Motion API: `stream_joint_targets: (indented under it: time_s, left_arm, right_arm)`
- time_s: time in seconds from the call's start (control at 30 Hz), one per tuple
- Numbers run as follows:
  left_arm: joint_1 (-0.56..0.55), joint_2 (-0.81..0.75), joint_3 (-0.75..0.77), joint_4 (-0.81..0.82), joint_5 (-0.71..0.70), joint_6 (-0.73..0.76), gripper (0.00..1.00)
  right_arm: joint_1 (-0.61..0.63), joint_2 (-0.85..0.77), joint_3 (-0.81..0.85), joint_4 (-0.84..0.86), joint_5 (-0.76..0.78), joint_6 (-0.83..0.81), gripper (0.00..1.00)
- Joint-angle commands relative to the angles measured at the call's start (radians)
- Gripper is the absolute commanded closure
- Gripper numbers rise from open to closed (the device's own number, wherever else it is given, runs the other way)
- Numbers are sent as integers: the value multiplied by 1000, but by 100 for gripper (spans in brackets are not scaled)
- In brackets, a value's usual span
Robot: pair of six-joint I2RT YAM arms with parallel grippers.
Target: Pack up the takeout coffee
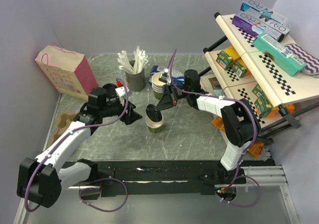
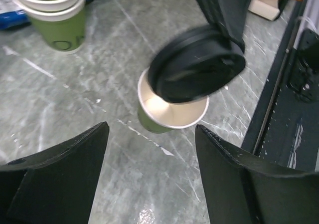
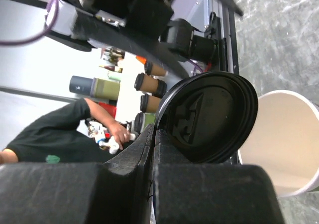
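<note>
The takeout coffee cup (image 1: pixel 155 125), green-sided with a white rim, stands upright and open on the marble table. Its black lid (image 1: pixel 153 115) hangs tilted just above the rim, pinched at the edge by my right gripper (image 1: pixel 160 111), which is shut on it. In the right wrist view the lid (image 3: pixel 209 116) sticks out past the closed fingertips (image 3: pixel 149 139), with the cup's mouth (image 3: pixel 286 139) behind it. My left gripper (image 1: pixel 133 116) is open just left of the cup. From the left wrist, the cup (image 2: pixel 172 115) sits beyond the spread jaws of that gripper (image 2: pixel 152 128), half covered by the lid (image 2: pixel 197 64).
A stack of lidless cups (image 1: pixel 159 84) stands behind the cup, also seen from the left wrist (image 2: pixel 55 9). A grey holder of white stirrers (image 1: pixel 134 77), a pink paper bag (image 1: pixel 65 69), a cardboard carrier (image 1: pixel 62 124) at the left and a slanted rack of boxes (image 1: pixel 259 49) surround the area.
</note>
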Motion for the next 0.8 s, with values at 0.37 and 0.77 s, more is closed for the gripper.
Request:
stream_joint_targets:
  time_s: [0.37, 0.77]
  left_arm:
    - [-81, 88, 35, 135, 37, -2, 22]
    - [-150, 125, 26, 218, 0, -25, 18]
  right_arm:
    - [-29, 36, -30, 96, -5, 61, 96]
    - [-32, 40, -20, -145, 25, -117, 94]
